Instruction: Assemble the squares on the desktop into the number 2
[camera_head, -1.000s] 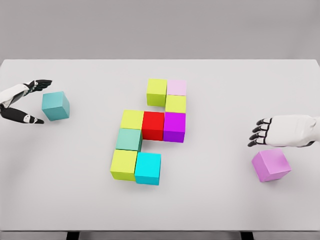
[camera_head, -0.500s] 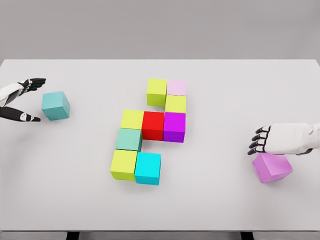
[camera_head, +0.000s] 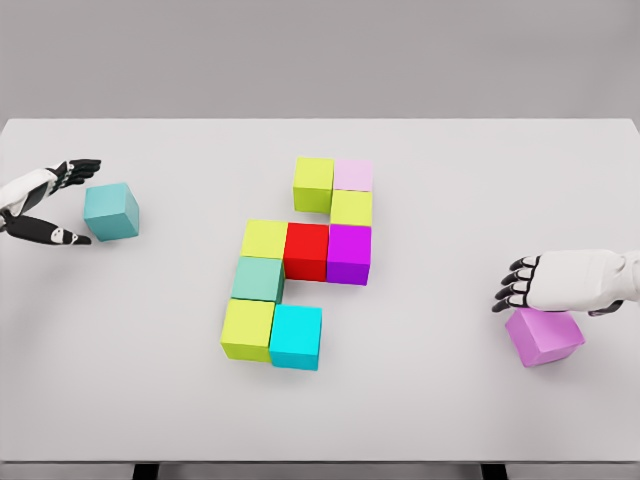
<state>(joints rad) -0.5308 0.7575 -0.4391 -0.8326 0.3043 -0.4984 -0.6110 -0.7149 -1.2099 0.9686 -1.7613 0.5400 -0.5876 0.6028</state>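
While the left hand (camera_head: 45, 205) sits at the table's (camera_head: 450, 400) left edge, thumb and fingers spread wide on either side of a teal block (camera_head: 110, 211) without visibly gripping it, nine blocks (camera_head: 300, 260) stand touching in a stepped cluster at the middle of the surface. Near the right edge, the right hand (camera_head: 545, 283) rests on top of a pink block (camera_head: 545, 338), fingers curled; whether it grips cannot be told.

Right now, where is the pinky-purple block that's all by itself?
In the head view, the pink-purple block sits on the right side of the white table, just under the right hand, well apart from the block figure in the middle.
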